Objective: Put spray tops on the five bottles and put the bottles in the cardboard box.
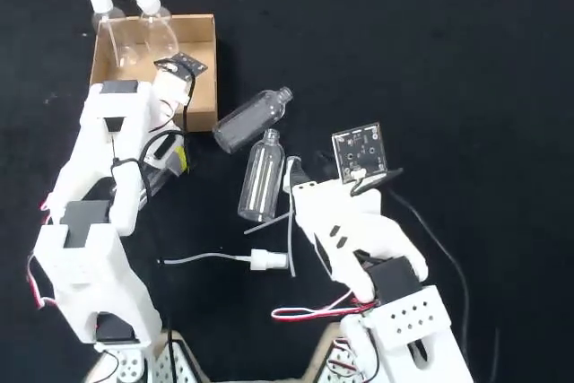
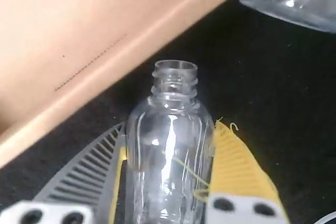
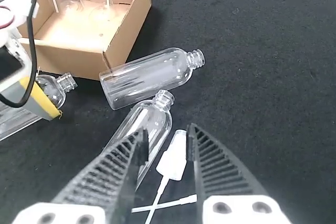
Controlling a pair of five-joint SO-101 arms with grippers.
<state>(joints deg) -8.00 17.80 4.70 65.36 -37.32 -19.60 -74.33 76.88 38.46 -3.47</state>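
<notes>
High view, from the left: the cardboard box (image 1: 199, 38) sits at the far corner of the black table, and a topped bottle (image 1: 112, 29) and a second topped bottle (image 1: 154, 29) lean inside it against its far wall, spray heads poking over the rim. By my count that makes two of the five finished.

Just outside the box's near wall, the left gripper (image 2: 170, 128) is clamped on the held bottle (image 2: 170, 177), one grey finger and one yellow finger pressed to its sides. Its threaded neck is bare and points out past the fingertips toward the box wall, so this one looks like the bottle in hand, waiting for a top.

Toward the middle, the upper loose bottle (image 1: 251, 119) lies on its side with its base close to the box corner, and the lower loose bottle (image 1: 262, 177) lies just beside it, neck toward it. Both are uncapped. Nearer the arm bases, a loose spray top (image 1: 269, 260) lies flat with its tube trailing away to the left.

On the right, the right gripper (image 3: 167, 130) is raised over the table, its fingers spread either side of another spray top (image 3: 173, 158) without visibly pinching it.

So three bottles need tops, and then all three must go into the box.
</notes>
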